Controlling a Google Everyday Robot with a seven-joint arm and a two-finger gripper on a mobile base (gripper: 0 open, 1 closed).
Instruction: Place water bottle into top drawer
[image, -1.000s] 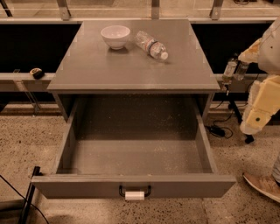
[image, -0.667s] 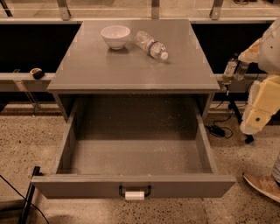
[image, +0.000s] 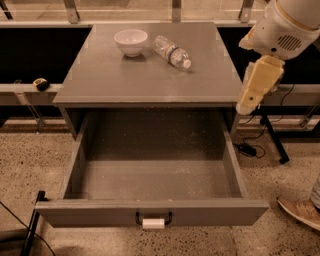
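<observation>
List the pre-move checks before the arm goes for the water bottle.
1. Drawer open: grey top drawer is pulled out. ok
2. Drawer interior free: nothing seen inside. ok
3. Bottle reachable: clear crinkled plastic water bottle lies on its side on the grey cabinet top. ok
4. Bottle apart from round white bowl: visible gap. ok
5. Arm at bottle: two-finger gripper hangs beside the cabinet's right edge, away from the bottle. not ok

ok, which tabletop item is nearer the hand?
The water bottle, lying right of the white bowl; the hand hangs beside the table's right edge.
</observation>
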